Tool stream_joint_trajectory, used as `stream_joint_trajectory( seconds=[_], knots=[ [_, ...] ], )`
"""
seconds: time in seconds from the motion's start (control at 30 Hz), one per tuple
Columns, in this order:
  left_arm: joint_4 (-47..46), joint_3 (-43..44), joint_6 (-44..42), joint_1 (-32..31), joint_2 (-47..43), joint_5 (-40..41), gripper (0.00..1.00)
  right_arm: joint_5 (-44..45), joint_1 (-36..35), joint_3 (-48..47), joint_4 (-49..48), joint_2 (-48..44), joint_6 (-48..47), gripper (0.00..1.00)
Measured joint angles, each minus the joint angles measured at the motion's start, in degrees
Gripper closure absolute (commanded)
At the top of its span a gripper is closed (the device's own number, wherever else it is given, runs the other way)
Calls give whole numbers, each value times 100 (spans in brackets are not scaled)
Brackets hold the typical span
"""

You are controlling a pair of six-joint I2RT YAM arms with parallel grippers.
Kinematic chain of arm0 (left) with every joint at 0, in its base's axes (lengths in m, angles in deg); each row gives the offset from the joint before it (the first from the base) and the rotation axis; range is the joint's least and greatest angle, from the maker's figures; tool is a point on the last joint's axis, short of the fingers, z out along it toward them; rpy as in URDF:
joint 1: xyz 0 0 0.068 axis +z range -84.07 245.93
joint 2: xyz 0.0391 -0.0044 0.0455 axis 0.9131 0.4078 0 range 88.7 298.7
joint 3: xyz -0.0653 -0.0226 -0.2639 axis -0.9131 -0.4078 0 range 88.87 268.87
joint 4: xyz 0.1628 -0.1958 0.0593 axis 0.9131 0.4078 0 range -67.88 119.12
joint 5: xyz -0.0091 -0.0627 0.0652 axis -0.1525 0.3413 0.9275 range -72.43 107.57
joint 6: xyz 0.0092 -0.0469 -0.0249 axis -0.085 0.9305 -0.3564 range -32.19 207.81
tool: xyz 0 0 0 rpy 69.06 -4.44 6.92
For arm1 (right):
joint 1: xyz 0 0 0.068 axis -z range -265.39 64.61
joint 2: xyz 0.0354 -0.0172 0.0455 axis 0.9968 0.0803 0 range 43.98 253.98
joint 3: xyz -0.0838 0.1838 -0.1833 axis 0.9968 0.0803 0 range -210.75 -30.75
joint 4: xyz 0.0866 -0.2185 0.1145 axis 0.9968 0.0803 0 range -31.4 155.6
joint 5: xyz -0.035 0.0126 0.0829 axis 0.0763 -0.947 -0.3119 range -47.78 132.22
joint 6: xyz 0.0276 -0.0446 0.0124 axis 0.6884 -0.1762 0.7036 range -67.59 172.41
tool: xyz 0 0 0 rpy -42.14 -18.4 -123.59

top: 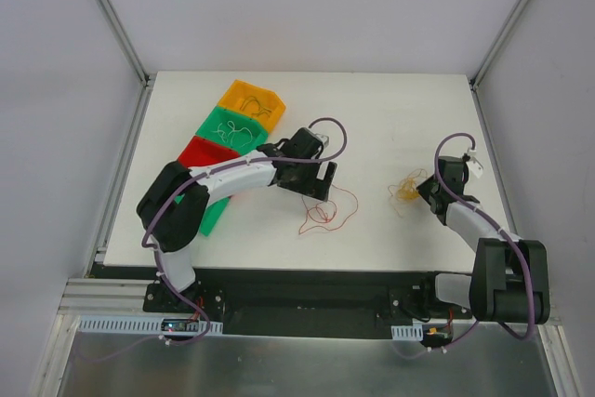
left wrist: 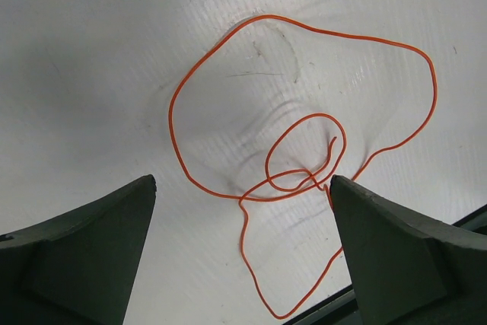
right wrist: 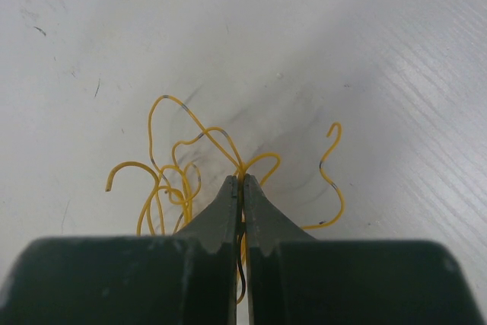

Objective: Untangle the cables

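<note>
A thin red cable [top: 327, 211] lies in loose loops on the white table [top: 372, 118], apart from the others. In the left wrist view the red cable [left wrist: 304, 150] lies flat just ahead of my left gripper [left wrist: 243, 184], which is open and empty above it. A small clump of yellow cables [top: 406, 191] sits at the right. My right gripper [right wrist: 243, 180] is shut on a strand of the yellow cables [right wrist: 175, 165], which curl out to both sides of the fingers [right wrist: 221, 211].
A row of bins stands at the back left: orange [top: 251, 101], green [top: 231, 127] with thin wires in it, red [top: 206, 152], and another green one partly under the left arm. The table's front edge [left wrist: 426, 249] is close to the red cable.
</note>
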Motion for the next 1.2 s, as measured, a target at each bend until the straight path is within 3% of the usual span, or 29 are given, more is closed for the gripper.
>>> stream_joint_trajectory(
  seconds=[0.23,0.37,0.5,0.7,1.0,1.2],
  knots=[
    [-140,-4,164,85,345,-422,19,-44,24,-2,-7,55,0,99],
    [-170,-2,175,72,597,-522,35,-70,35,-4,-26,101,0,99],
    [-267,-2,203,7,643,-560,66,-74,50,-4,-31,122,2,99],
    [-350,-144,262,-146,649,-562,100,-127,50,-4,-33,149,0,99],
    [-269,-518,33,13,-380,-42,100,-153,50,-4,-37,149,2,99],
    [-321,-560,-374,841,-1716,437,100,-173,61,-4,-46,151,2,100]
  ],
)
